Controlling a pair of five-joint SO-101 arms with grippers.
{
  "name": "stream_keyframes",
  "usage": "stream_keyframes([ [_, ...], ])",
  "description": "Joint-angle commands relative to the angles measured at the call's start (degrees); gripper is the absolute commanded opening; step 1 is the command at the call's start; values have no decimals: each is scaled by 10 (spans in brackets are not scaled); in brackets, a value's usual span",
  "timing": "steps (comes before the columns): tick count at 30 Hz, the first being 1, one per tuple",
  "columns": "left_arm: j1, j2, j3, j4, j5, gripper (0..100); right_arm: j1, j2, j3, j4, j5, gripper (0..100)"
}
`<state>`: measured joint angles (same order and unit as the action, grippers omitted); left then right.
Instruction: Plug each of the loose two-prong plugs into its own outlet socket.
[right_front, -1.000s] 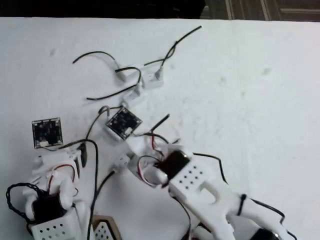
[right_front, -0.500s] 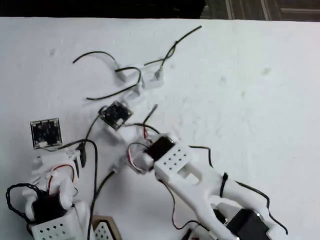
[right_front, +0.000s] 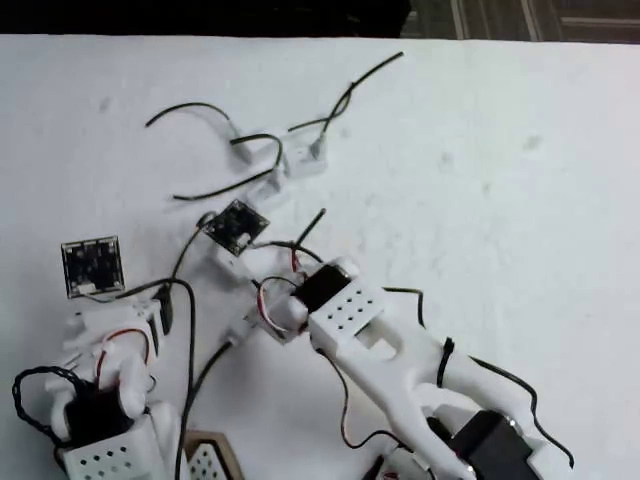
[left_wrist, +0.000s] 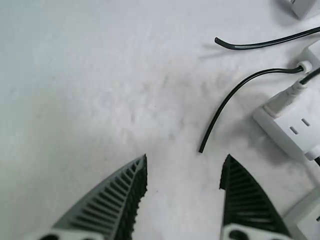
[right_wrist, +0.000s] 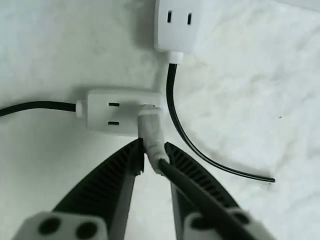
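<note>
In the right wrist view my right gripper (right_wrist: 152, 150) is shut on a white two-prong plug (right_wrist: 150, 131) with a black cord. The plug's tip rests against one slot pair of a white outlet socket (right_wrist: 117, 112); its prongs are hidden. A second socket (right_wrist: 177, 22) with empty slots lies just beyond. From above, these sockets (right_front: 265, 188) and loose plugs (right_front: 240, 150) lie at the table's centre-left, and the right arm (right_front: 345, 315) points at them. My left gripper (left_wrist: 182, 165) hovers open over bare table, near a black cord end (left_wrist: 200, 149) and a socket (left_wrist: 292, 132).
Black cords (right_front: 190, 108) curl across the white table (right_front: 480, 200) around the sockets. The left arm (right_front: 105, 400) stays at the near left corner. The table's right half and far left are free.
The right arm has moved up and to the left with the plug, bringing it to the sockets. The left arm has kept still.
</note>
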<state>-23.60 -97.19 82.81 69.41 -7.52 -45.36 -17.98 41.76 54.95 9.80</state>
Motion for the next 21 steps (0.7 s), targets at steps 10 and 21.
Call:
stream_keyframes([
  [10,-4,-6,-2,-11,-7,244,14,4,-83,69,7,16],
  [21,-4,-6,-2,-11,-7,244,13,6,-84,73,7,16],
])
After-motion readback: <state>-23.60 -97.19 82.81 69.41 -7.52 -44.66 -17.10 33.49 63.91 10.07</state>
